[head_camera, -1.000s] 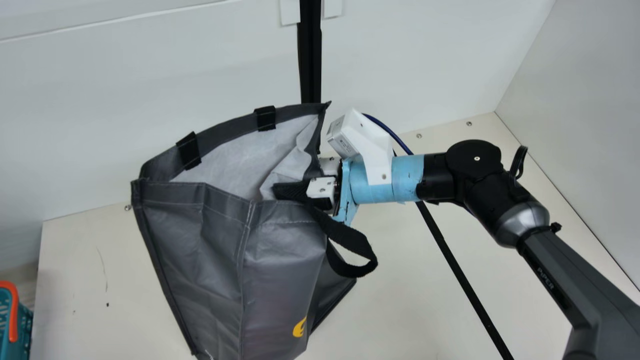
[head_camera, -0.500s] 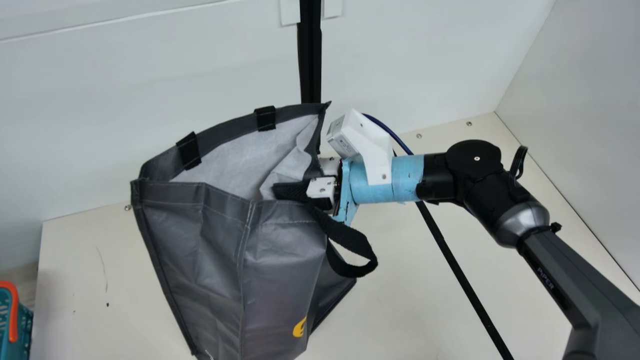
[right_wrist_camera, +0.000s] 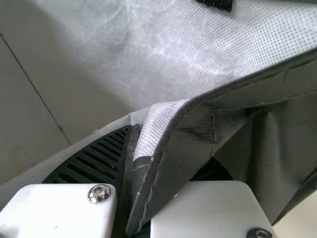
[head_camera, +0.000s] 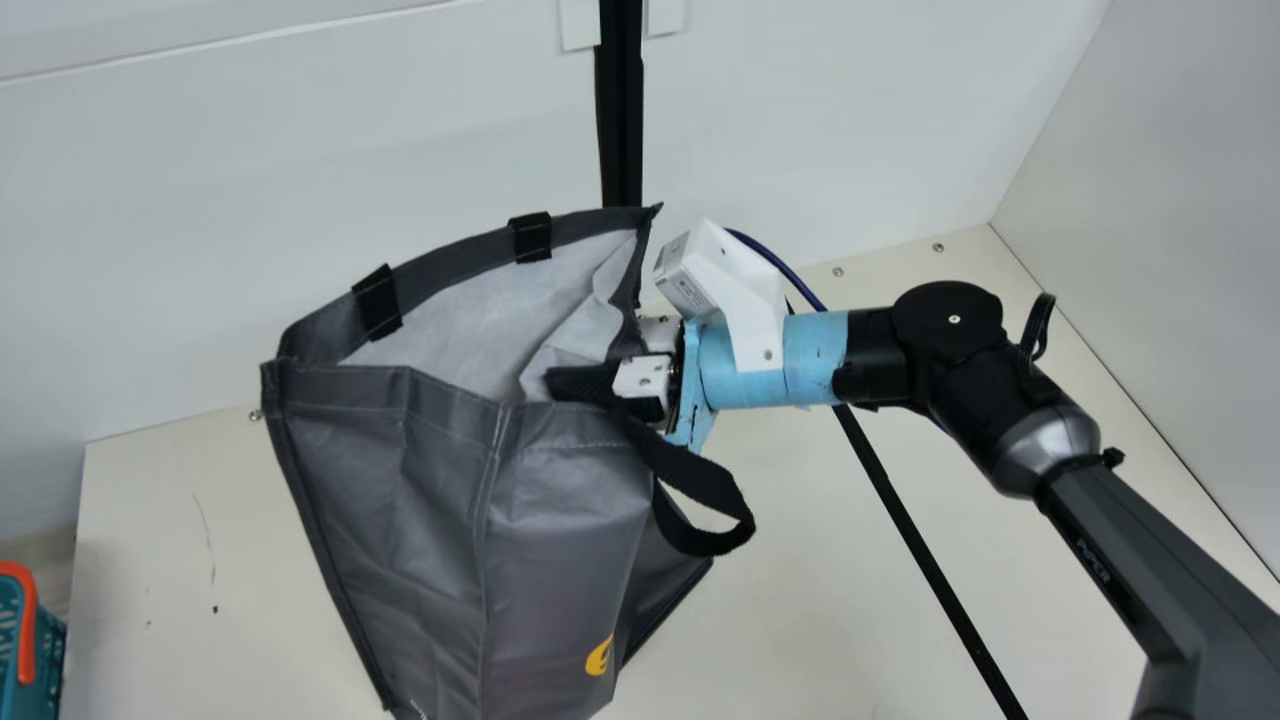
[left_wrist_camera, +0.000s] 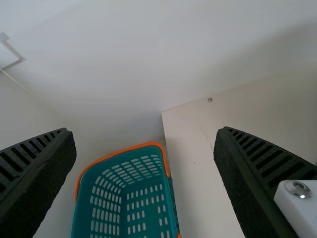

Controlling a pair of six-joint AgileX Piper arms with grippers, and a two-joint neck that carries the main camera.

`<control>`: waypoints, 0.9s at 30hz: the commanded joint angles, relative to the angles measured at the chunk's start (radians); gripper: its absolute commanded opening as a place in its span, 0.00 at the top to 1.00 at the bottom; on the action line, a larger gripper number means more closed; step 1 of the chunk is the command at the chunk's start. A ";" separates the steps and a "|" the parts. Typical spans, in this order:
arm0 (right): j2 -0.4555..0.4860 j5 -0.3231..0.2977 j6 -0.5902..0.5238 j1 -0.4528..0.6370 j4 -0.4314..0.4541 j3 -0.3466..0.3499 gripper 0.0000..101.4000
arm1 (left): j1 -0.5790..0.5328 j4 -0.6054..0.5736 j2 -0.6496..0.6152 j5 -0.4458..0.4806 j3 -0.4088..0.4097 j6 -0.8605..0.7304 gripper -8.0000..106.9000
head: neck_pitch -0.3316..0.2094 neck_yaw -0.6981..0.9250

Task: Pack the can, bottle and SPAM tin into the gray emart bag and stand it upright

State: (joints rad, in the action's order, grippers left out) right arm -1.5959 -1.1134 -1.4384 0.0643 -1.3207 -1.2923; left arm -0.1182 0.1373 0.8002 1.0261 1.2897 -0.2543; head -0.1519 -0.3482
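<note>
My right gripper [head_camera: 592, 384] is at the right side of the gray bag's mouth, one finger inside against the pale lining. The gray bag [head_camera: 400, 500] has its mouth spread wide at the top, with a black strap [head_camera: 700, 480] looping down over its right side. In the right wrist view my right gripper [right_wrist_camera: 141, 166] is shut on the folded rim of the gray bag [right_wrist_camera: 171, 144]. My left gripper [left_wrist_camera: 143, 133] stands open in the left wrist view, nothing between its fingers.
A teal basket [head_camera: 48, 640] with an orange handle is at the table's left, lower than the tabletop [head_camera: 160, 530]; the left wrist view shows the same basket [left_wrist_camera: 129, 198]. A black post [head_camera: 621, 120] rises behind the bag. White walls stand behind and right.
</note>
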 commanded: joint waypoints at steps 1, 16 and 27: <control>0.014 0.008 0.015 0.011 0.011 -0.014 1.00 | 0.000 0.000 0.000 0.000 0.000 0.000 0.15 | -0.023 -0.001; 0.034 0.136 0.062 0.159 0.173 -0.077 1.00 | 0.000 0.000 0.000 -0.002 0.000 0.000 0.15 | -0.023 -0.001; 0.046 0.201 0.086 0.247 0.241 -0.107 1.00 | 0.000 0.000 0.000 -0.002 0.000 0.000 0.15 | -0.023 -0.001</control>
State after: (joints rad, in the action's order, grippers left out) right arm -1.5520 -0.9196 -1.3543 0.3043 -1.0846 -1.3962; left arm -0.1182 0.1373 0.8002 1.0242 1.2897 -0.2543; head -0.1519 -0.3482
